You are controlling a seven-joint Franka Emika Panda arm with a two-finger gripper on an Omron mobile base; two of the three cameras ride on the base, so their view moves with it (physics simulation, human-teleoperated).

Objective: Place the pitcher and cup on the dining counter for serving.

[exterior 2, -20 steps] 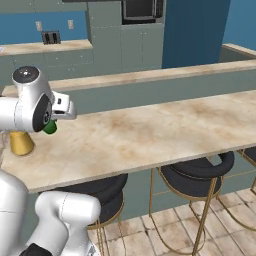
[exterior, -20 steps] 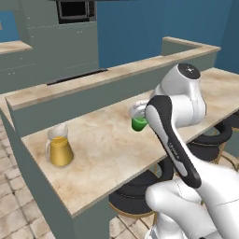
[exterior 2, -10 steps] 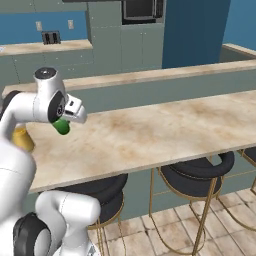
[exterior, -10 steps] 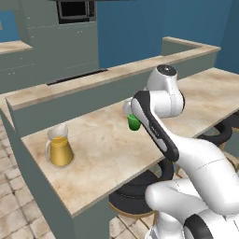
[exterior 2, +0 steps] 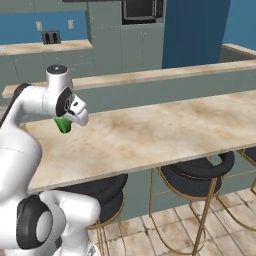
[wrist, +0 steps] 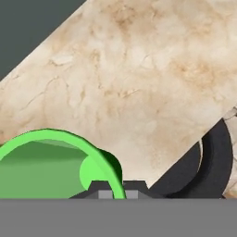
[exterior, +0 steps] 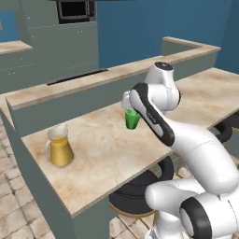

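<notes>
The cup (exterior: 132,119) is small and bright green. It hangs just above the beige marble dining counter (exterior: 105,156), near its middle. My gripper (exterior: 130,110) is shut on the cup's rim from above. From the right base view the cup (exterior 2: 63,124) shows under the gripper (exterior 2: 67,119), over the dining counter (exterior 2: 165,131). In the hand view the cup's green rim (wrist: 51,159) sits at the fingertips of my gripper (wrist: 116,190), with the dining counter (wrist: 139,83) below. The pitcher (exterior: 59,147), clear glass with orange liquid, stands upright on the counter's left part, well apart from the cup.
A raised ledge (exterior: 70,88) runs along the counter's far side. Dark round stools (exterior: 135,193) (exterior 2: 200,172) (exterior 2: 95,189) stand under the near edge, and one stool (wrist: 199,171) appears in the hand view. Cabinets and a microwave (exterior 2: 142,9) line the back wall.
The arm has folded and its wrist has turned over the counter. The cup stays in the grip and has shifted only a little. The pitcher has not moved.
</notes>
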